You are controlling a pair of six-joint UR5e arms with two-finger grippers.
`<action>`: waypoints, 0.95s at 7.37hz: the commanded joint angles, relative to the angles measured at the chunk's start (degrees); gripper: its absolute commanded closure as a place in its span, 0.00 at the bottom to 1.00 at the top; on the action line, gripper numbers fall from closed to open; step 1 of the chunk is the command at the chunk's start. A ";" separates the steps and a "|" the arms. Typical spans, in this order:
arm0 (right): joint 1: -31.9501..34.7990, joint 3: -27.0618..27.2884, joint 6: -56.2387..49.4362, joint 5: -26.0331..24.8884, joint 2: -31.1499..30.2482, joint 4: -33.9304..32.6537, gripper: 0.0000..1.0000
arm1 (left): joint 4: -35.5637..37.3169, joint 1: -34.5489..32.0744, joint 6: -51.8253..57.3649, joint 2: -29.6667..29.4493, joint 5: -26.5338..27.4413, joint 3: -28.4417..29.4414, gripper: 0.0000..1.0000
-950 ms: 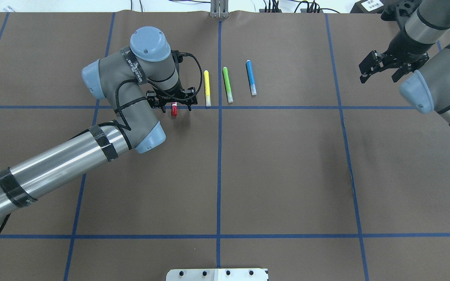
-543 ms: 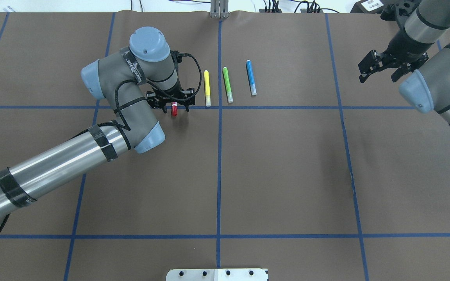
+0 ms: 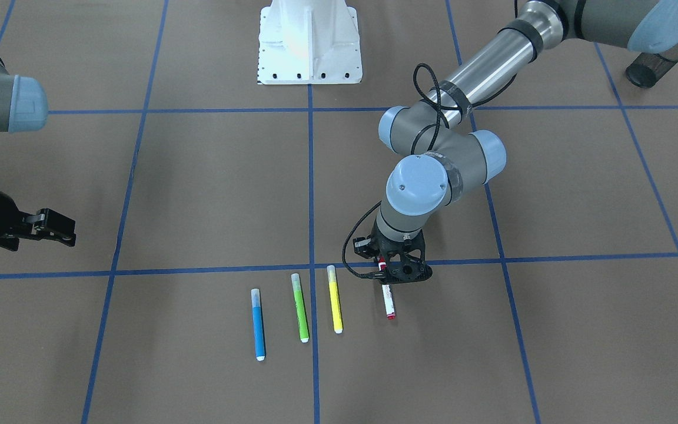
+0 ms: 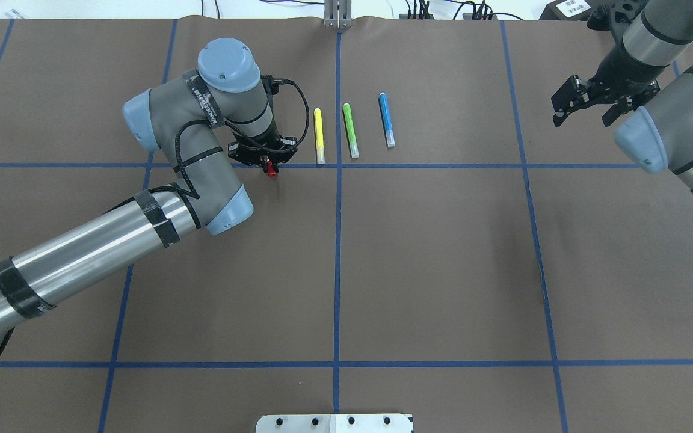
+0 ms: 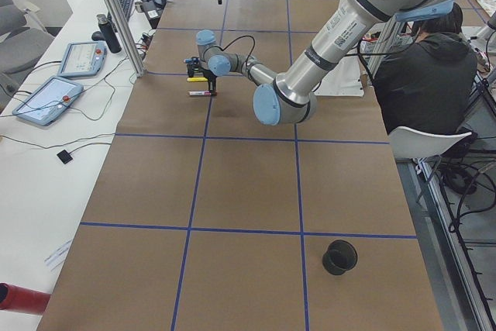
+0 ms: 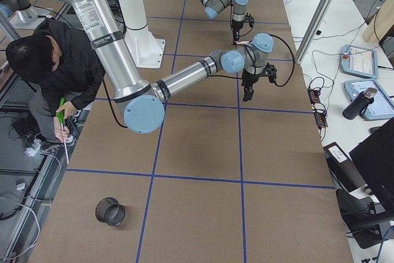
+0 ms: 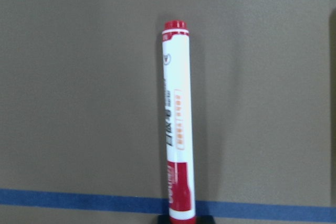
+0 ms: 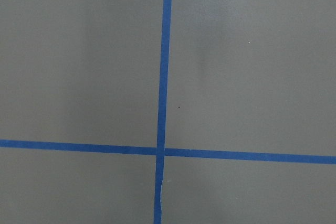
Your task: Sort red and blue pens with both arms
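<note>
The red pen [image 3: 388,301], white-barrelled with a red cap, lies just left of the pen row, and its cap end [image 4: 272,171] pokes out under my left gripper [image 4: 269,161]. That gripper is shut on the pen near the cap. In the left wrist view the red pen [image 7: 176,124] runs straight away from the fingers, level with the brown table. The blue pen [image 4: 387,120] [image 3: 258,325] lies untouched at the row's other end. My right gripper [image 4: 582,122] hangs open and holds nothing, far off at the table's right rear.
A yellow marker [image 4: 319,135] and a green marker [image 4: 351,130] lie between the red and blue pens. A black mesh cup [image 3: 648,68] stands near the robot's left side, and the white pedestal base [image 3: 309,41] is behind. A seated person [image 5: 426,60] is beside the table.
My left gripper's fingers have closed in on the red pen, having stood spread either side of it. The right arm has barely moved.
</note>
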 commanded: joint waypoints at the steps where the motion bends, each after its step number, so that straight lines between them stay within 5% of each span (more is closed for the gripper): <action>1: -0.08 -0.09 0.44 1.22 0.84 0.00 0.00 | 3.18 -2.99 -0.10 0.01 -1.13 -2.45 1.00; 3: -1.30 -4.71 1.23 1.23 6.18 0.26 0.00 | 6.09 -5.63 0.17 1.15 -4.82 -5.36 1.00; 5: -4.54 -15.16 6.82 0.79 10.25 14.07 0.01 | 8.56 -7.47 1.65 7.36 -5.09 -13.85 1.00; 7: -9.71 -20.90 10.29 -6.72 16.64 18.28 0.02 | 9.87 -10.64 7.53 11.78 -8.95 -18.01 1.00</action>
